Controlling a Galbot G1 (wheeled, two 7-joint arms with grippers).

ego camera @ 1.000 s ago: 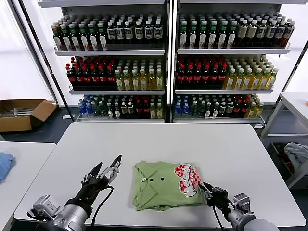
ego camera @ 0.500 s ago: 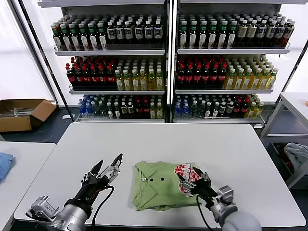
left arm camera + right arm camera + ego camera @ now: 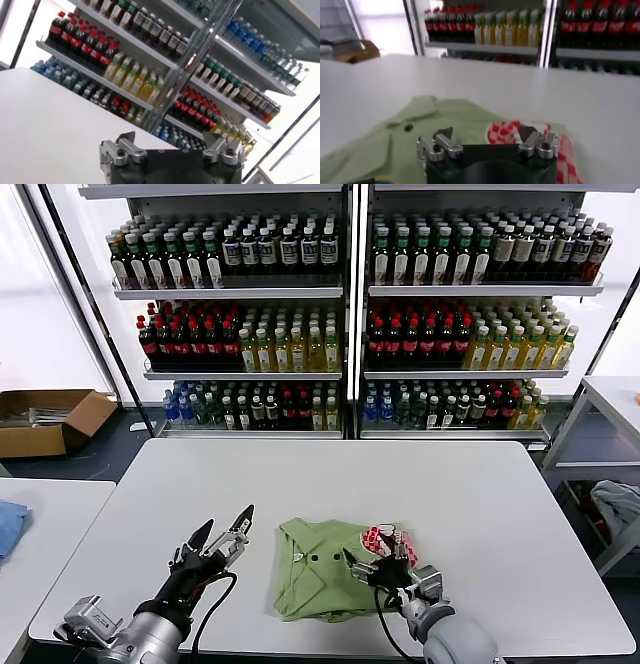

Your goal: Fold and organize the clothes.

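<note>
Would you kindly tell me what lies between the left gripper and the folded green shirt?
Nothing: in the head view, only bare white table separates the open left gripper from the folded green polo shirt.

We see the right gripper (image 3: pixel 378 556) covering part of the polo's (image 3: pixel 315 579) checkered logo (image 3: pixel 382 536). The bottle labels on the shelves (image 3: pixel 345 289) are too small for us to read. The cardboard box (image 3: pixel 40 420) and a blue cloth (image 3: pixel 8 524) are cut off at the left edge.
</note>
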